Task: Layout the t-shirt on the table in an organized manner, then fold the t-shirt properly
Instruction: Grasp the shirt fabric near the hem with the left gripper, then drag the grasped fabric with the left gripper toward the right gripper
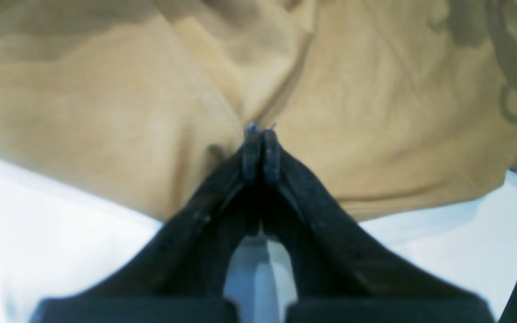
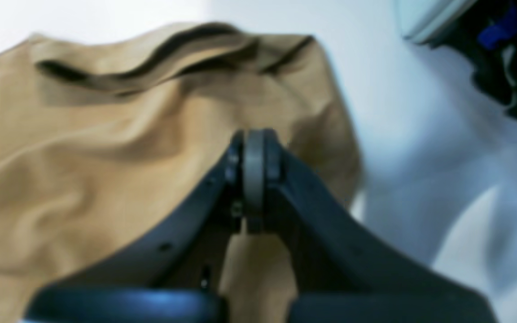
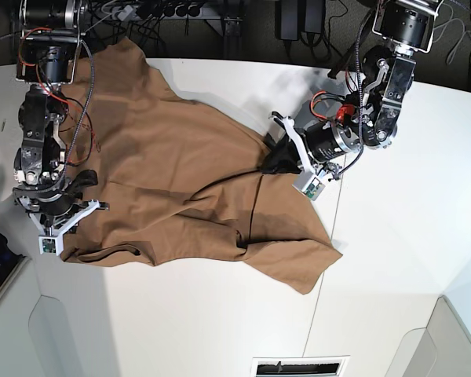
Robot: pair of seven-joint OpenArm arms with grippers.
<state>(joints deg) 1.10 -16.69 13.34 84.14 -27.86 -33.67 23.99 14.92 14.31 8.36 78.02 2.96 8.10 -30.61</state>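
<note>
The big white counter (image 3: 220, 322) is under everything, with a thin dark line running across it on my left side. My tan-brown t-shirt (image 3: 173, 181) lies spread over the middle and my right part of the counter. It is not flat yet: it has bumps and long folds, one corner points to the far edge, and another corner hangs out toward the near side. My left pincer (image 1: 261, 134) is squeezed tight with a little bit of the t-shirt pinched at its tips, at the shirt's edge nearest my left arm, and the cloth bunches up into folds there. My right pincer (image 2: 254, 139) is squeezed tight too, down at the other edge of the shirt. Cloth lies all around its tips, but I cannot tell if it really has hold of any.
</note>
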